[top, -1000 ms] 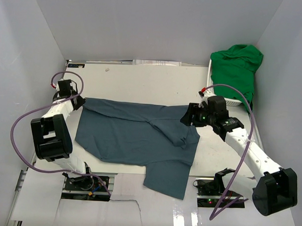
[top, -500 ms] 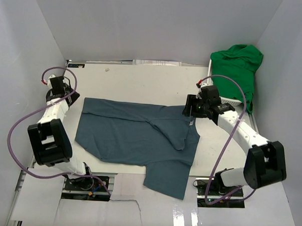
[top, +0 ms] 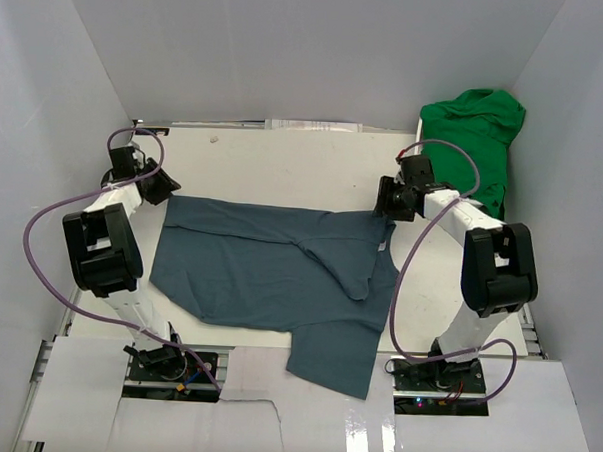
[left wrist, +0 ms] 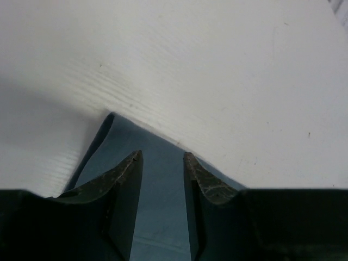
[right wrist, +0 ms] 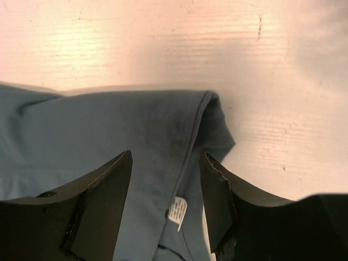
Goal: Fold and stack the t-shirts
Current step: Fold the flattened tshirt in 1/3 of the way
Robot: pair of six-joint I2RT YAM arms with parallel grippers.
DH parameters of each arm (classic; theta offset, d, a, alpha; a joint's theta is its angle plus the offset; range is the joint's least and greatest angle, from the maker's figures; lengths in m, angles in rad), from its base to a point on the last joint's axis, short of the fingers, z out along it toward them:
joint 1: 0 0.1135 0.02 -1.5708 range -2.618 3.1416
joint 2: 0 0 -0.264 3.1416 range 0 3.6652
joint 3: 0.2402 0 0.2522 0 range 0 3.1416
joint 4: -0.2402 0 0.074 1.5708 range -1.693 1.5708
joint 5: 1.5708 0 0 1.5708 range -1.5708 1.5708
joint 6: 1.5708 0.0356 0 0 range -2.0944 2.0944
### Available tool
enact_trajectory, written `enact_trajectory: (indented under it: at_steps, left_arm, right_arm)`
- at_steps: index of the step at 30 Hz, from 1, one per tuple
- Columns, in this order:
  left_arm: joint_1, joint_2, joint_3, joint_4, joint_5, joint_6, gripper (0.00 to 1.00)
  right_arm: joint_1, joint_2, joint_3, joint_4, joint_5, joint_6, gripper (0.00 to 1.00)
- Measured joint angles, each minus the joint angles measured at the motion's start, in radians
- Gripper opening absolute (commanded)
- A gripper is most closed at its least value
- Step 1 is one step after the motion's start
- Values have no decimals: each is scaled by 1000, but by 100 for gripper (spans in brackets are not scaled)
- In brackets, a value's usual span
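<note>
The dark slate-blue t-shirt [top: 270,270] lies spread on the white table, with a fold ridge near its middle and one part hanging toward the near edge. My left gripper [top: 159,189] is open over its far left corner; the left wrist view shows the cloth [left wrist: 157,190] under the gripper [left wrist: 161,159]. My right gripper [top: 386,211] is open over the far right corner. There the right wrist view shows the collar and small white neck label [right wrist: 177,209] below the gripper [right wrist: 166,161]. The bright green t-shirt [top: 473,138] lies bunched on the basket at the far right.
The white lattice basket [top: 423,156] stands at the far right corner under the green shirt. White walls close in the table at the left, back and right. A thin flat strip [top: 311,125] lies along the back edge.
My right gripper has moved back and right, from over the shirt to its far right corner, and its arm has folded upright. My left gripper swung out left, then returned to the far left corner.
</note>
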Motion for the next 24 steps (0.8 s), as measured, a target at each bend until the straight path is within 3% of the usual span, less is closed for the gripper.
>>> enact_trajectory:
  at_steps: [9,10,11,15,24]
  left_arm:
    - [-7,24,22,16,74,11,48]
    - [-8,30,29,13,87,10,48]
    - [-8,37,40,12,95,11,48]
    - [-14,70,89,-18,108,17,50]
    - [-22,95,145,-114,49,27,51]
  right_arm:
    - [0,139,72,26,0,-9,49]
    - [0,152,76,29,0,-10,45]
    - [0,164,77,31,-1,-12,32]
    - [0,192,89,34,0,-19,8]
    - [0,198,97,37,0,-24,8]
